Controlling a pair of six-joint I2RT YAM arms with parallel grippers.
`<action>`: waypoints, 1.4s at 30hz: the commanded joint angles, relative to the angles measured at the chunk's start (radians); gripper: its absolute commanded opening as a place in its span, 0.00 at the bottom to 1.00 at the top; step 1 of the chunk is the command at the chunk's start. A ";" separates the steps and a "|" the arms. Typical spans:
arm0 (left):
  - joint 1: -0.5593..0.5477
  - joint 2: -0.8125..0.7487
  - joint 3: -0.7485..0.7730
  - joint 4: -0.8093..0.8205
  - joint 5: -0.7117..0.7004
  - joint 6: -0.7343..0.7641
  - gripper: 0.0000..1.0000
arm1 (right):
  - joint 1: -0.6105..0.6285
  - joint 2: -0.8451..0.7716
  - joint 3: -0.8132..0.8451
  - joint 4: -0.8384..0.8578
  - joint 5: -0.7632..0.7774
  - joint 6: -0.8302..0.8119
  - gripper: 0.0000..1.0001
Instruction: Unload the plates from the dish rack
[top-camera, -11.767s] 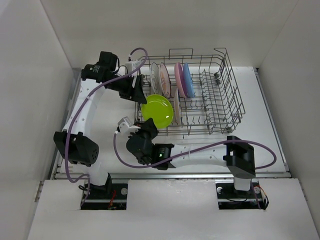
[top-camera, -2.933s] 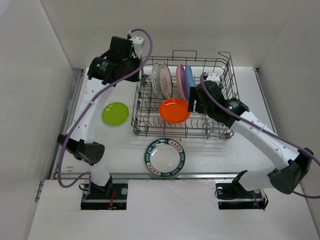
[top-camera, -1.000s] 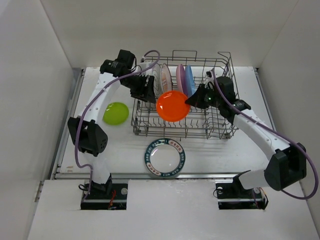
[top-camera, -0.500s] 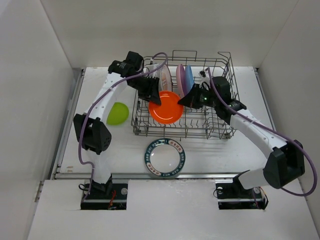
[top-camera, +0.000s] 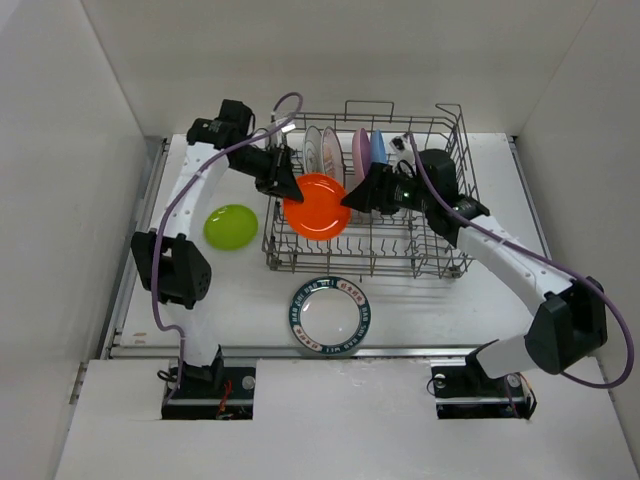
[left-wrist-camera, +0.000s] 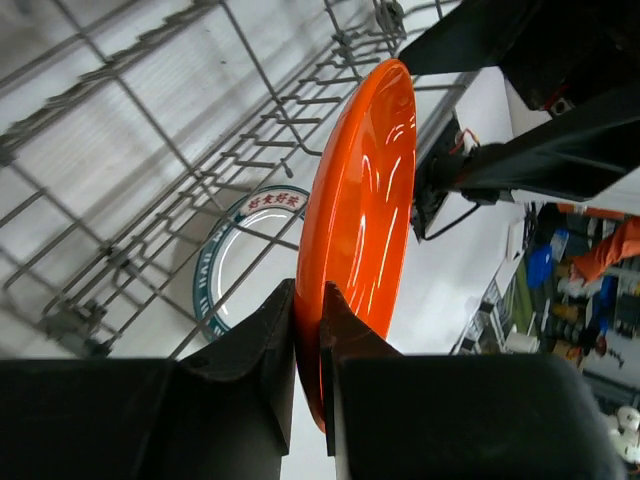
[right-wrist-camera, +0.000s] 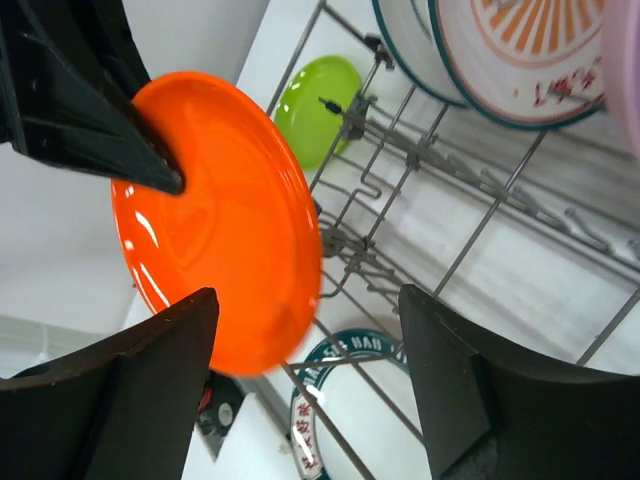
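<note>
The orange plate (top-camera: 317, 205) hangs over the left part of the grey wire dish rack (top-camera: 430, 225). My left gripper (top-camera: 285, 186) is shut on its left rim; in the left wrist view both fingers (left-wrist-camera: 270, 330) pinch the orange plate (left-wrist-camera: 360, 220) at its edge. My right gripper (top-camera: 350, 196) stands open at the plate's right side, its jaws wide apart around the orange plate (right-wrist-camera: 215, 250) without touching it. Two white patterned plates (top-camera: 322, 152), a pink plate (top-camera: 358, 152) and a blue plate (top-camera: 377, 148) stand upright in the rack.
A lime green plate (top-camera: 230, 226) lies flat on the table left of the rack. A teal-rimmed plate (top-camera: 330, 316) lies flat in front of the rack. White walls enclose the table on the left, back and right.
My left gripper has shut on the orange plate's rim. My right gripper has opened and let go of it. The plate has shifted left and slightly back.
</note>
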 joint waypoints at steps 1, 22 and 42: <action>0.097 -0.102 0.048 -0.049 0.048 0.039 0.00 | 0.008 -0.011 0.101 -0.012 0.054 -0.045 0.79; 0.548 0.124 -0.212 0.247 -0.196 -0.094 0.00 | 0.008 0.382 0.575 -0.423 0.844 -0.206 0.78; 0.548 0.189 -0.301 0.188 -0.310 0.021 0.48 | 0.008 0.299 0.652 -0.356 0.852 -0.326 0.00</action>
